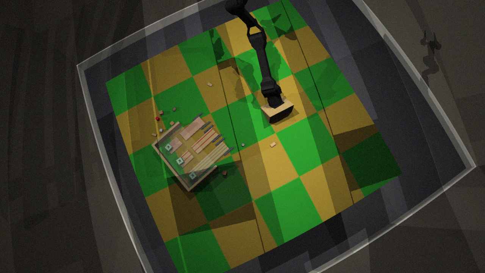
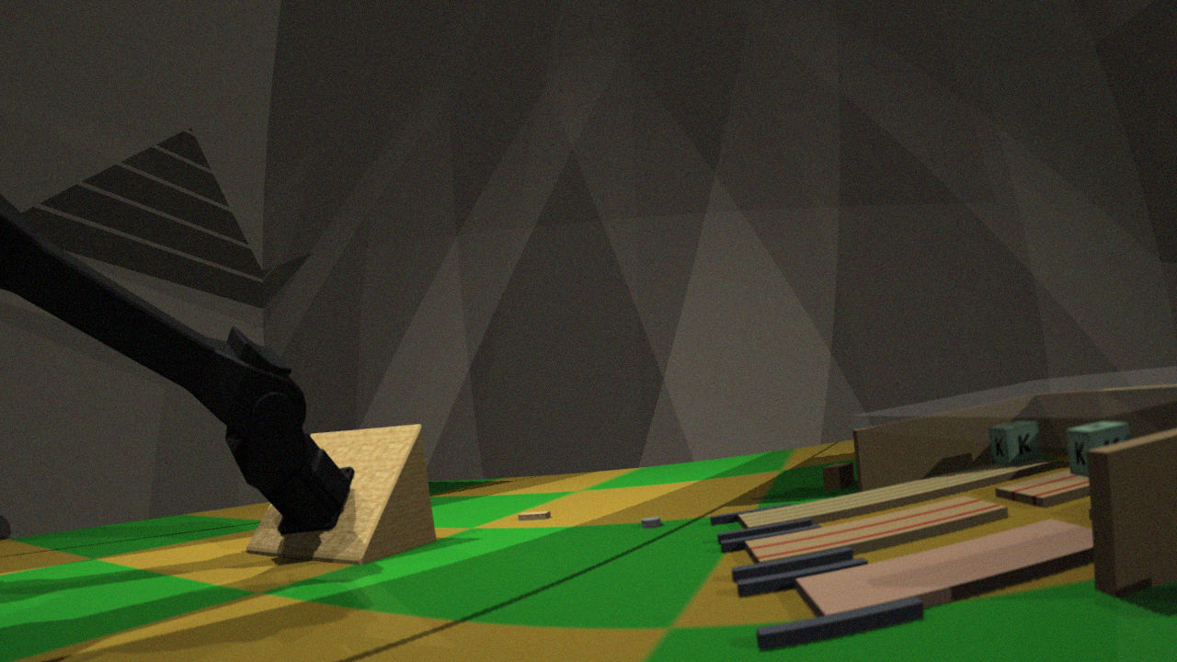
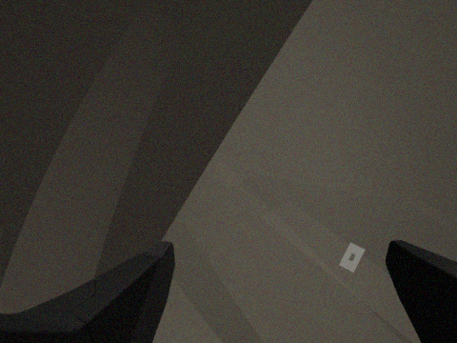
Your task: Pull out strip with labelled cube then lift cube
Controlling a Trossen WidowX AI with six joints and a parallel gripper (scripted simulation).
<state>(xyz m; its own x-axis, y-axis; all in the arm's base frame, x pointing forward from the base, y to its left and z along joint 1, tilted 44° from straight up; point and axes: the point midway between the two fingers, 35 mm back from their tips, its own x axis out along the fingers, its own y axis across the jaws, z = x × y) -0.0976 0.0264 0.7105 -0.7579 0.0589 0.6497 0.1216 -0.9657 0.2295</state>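
Note:
A cream strip with thin dark lines [image 1: 216,153] [image 2: 872,496] looks unbroken and runs under a clear cover [image 2: 1020,394] to a green cube marked K [image 1: 192,175] [image 2: 1013,441]. The red-striped strip [image 1: 205,140] [image 2: 880,528] has a gap before its short far piece [image 1: 186,158] [image 2: 1041,489], which bears another K cube [image 1: 179,160] [image 2: 1100,447]. The plain pink strip [image 1: 192,128] [image 2: 954,564] is also split; its far piece [image 1: 175,144] has a third cube [image 1: 168,146] beside or on it. My gripper [image 3: 284,254] is open and empty, raised far from the strips, outside the top and exterior views.
Wooden walls [image 1: 202,178] [image 2: 1136,510] enclose three sides of the strips. Dark bars [image 1: 228,151] [image 2: 839,622] flank their near ends. A red bit [image 1: 157,118] and several small blocks lie around; a grey disc [image 1: 243,145] [image 2: 651,521] and a pale block [image 1: 273,144] [image 2: 534,515] lie nearer my wooden base [image 1: 281,114] [image 2: 394,494].

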